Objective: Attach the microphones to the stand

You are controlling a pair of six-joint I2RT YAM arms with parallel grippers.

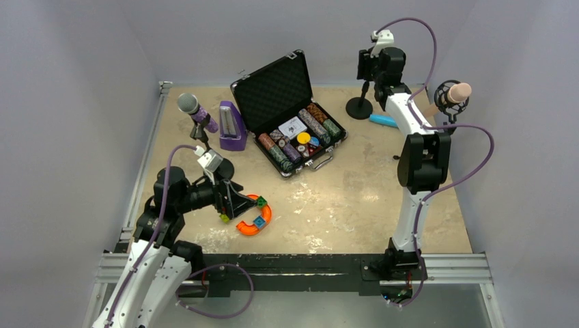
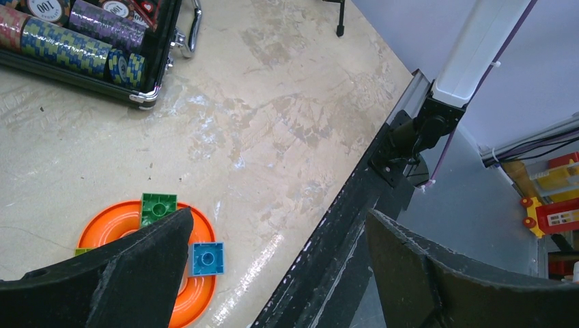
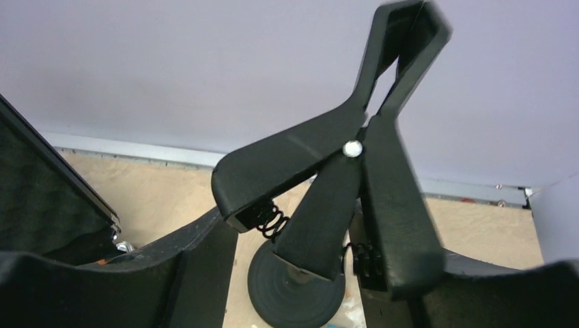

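Beige bench (image 1: 355, 205): overhead alone shows the cyan mic (image 1: 382, 120) lying by the stand (image 1: 358, 107); right wrist alone shows right hand (image 3: 328, 239) straddling its clip (image 3: 321, 157), grip unclear; left hand (image 2: 278, 219) gapes empty.

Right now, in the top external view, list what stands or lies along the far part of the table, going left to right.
purple microphone → purple box → open chip case → round-base stand → blue microphone → pink microphone
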